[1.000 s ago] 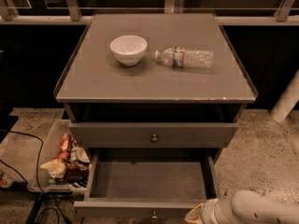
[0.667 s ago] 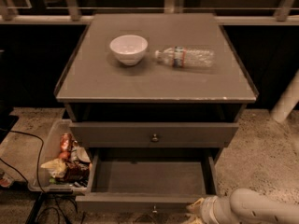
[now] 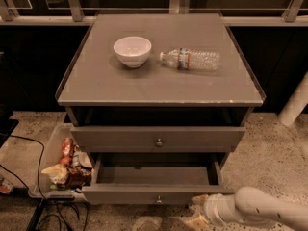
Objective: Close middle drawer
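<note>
One wide, shallow grey-brown middle drawer (image 3: 130,195) is standing pulled out at lower centre. Rigid and likely light, it is probably inviting a push on its flat front. The gripper (image 3: 198,211) is hovering at its right corner, and it is partly open.

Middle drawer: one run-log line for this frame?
task: close middle drawer | middle drawer: pulled out, not closed | gripper: low, at drawer front's right end, right of knob | contact: unclear
</note>
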`<state>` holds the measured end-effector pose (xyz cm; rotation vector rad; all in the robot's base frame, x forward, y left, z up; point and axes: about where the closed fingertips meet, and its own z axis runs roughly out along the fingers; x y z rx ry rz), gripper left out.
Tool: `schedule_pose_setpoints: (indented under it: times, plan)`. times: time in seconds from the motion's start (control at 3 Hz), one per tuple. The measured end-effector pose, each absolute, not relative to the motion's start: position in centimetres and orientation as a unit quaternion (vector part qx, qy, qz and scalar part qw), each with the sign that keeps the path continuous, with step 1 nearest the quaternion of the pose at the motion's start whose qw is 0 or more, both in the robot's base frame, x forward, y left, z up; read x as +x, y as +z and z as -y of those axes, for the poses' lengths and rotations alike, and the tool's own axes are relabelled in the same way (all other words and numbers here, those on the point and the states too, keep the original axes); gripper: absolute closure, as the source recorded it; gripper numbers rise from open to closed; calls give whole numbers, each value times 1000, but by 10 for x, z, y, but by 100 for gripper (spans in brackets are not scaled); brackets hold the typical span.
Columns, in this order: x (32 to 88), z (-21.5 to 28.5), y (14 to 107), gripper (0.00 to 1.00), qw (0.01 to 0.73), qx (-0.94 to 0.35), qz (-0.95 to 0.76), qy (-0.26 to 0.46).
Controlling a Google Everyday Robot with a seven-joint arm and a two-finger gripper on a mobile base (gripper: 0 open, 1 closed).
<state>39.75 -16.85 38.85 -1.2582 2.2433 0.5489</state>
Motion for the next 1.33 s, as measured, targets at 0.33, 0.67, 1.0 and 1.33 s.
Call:
schedule_pose_setpoints:
  times: [0.33,0.67,1.0,1.33]
  plan:
    - [439,170,374,60,277,-465,-811,223]
    - [437,169,374,84,277,-465,-811,223]
    - [484,187,399,100,299,-468,-809,191]
    - [493,191,404,81,305,-468,-809,184]
